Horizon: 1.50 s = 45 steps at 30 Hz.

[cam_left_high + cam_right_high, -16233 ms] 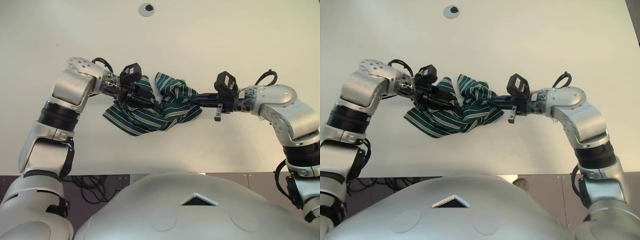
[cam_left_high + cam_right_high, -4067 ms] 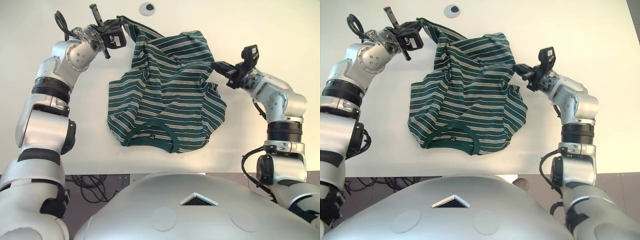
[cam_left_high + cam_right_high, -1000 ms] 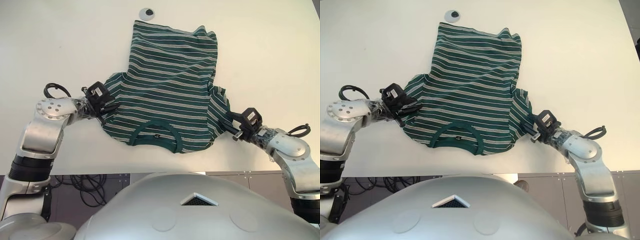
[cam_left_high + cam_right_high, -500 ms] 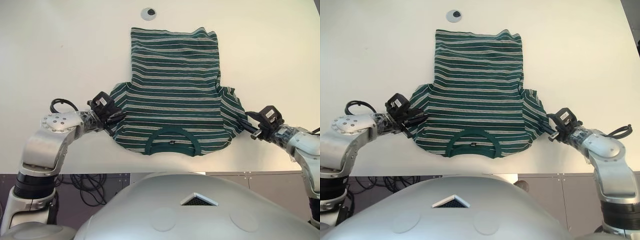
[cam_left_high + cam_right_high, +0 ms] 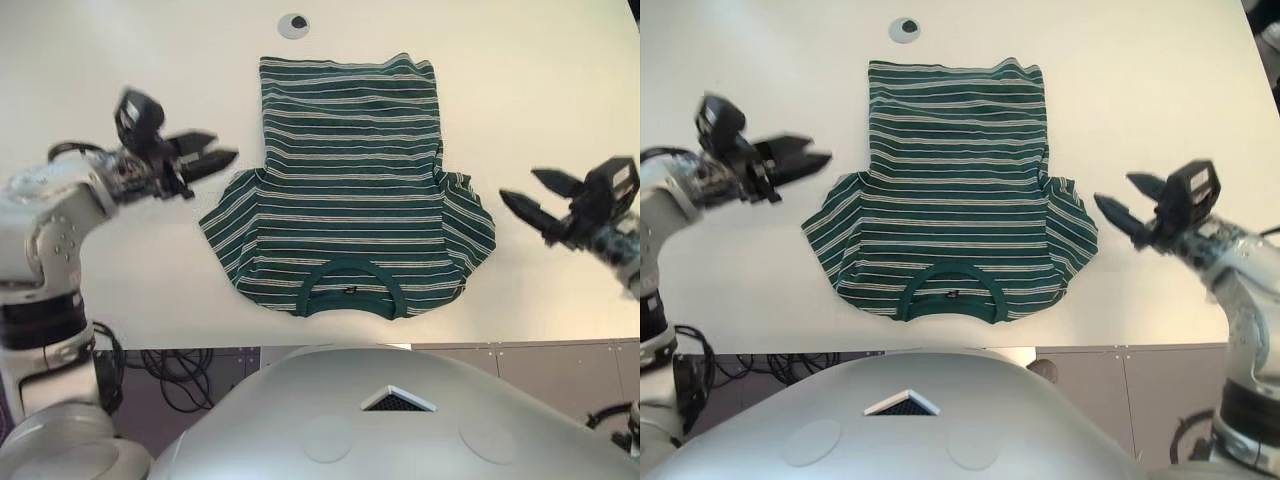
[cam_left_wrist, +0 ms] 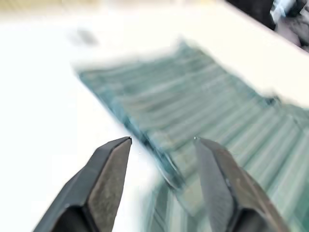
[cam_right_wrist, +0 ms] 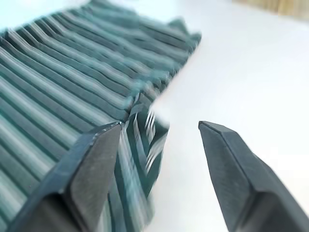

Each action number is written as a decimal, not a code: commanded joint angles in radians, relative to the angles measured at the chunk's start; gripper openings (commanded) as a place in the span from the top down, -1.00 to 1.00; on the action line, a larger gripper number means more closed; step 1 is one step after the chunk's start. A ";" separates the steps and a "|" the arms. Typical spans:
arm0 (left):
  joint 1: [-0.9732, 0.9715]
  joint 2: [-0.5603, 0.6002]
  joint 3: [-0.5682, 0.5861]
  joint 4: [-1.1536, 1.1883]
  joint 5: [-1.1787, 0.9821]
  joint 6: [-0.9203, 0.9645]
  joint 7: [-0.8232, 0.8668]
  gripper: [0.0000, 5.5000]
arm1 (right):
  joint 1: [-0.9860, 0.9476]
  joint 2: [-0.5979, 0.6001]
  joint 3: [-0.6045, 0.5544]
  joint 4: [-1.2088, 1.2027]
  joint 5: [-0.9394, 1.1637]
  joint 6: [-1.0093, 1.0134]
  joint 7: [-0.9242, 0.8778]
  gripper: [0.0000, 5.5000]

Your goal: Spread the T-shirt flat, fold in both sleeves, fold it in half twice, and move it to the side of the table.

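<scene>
Your bench has wide bare surface at 9 and 3 o'clock of the T-shirt. The T-shirt lies spread flat at the middle, hem toward 12 o'clock, collar at 6 o'clock near the bench's front edge, and both sleeves out. Your left gripper hangs at 10 o'clock of the shirt, fingers spread and holding nothing, just off the left sleeve. Your right gripper sits at 3 o'clock, also spread and holding nothing, a little apart from the right sleeve. A small round disc lies at 11 o'clock, just past the hem.
</scene>
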 commanded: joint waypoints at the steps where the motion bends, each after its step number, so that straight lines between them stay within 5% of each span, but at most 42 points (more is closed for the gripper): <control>1: -0.174 -0.150 -0.208 0.289 0.240 -0.248 0.156 0.15 | -0.242 0.111 0.240 0.281 -0.174 -0.124 -0.087 -0.07; 4: -0.228 -0.248 -0.325 0.430 0.345 -0.378 0.187 0.15 | -0.260 0.127 0.366 0.367 -0.282 -0.217 -0.092 -0.07; 8: -0.199 -0.294 -0.437 0.588 0.487 -0.535 0.230 0.15 | -0.221 0.137 0.372 0.338 -0.270 -0.227 -0.070 -0.07; 18: -0.175 -0.307 -0.476 0.760 0.601 -0.658 0.253 0.15 | -0.212 0.093 0.465 0.398 -0.406 -0.252 -0.069 -0.07; 36: -0.134 -0.310 -0.467 0.744 0.605 -0.655 0.226 0.15 | -0.131 0.095 0.265 0.401 -0.273 -0.211 -0.028 -0.07; 45: -0.133 -0.319 -0.475 0.731 0.610 -0.653 0.220 0.15 | -0.147 0.077 0.259 0.460 -0.321 -0.207 -0.085 -0.07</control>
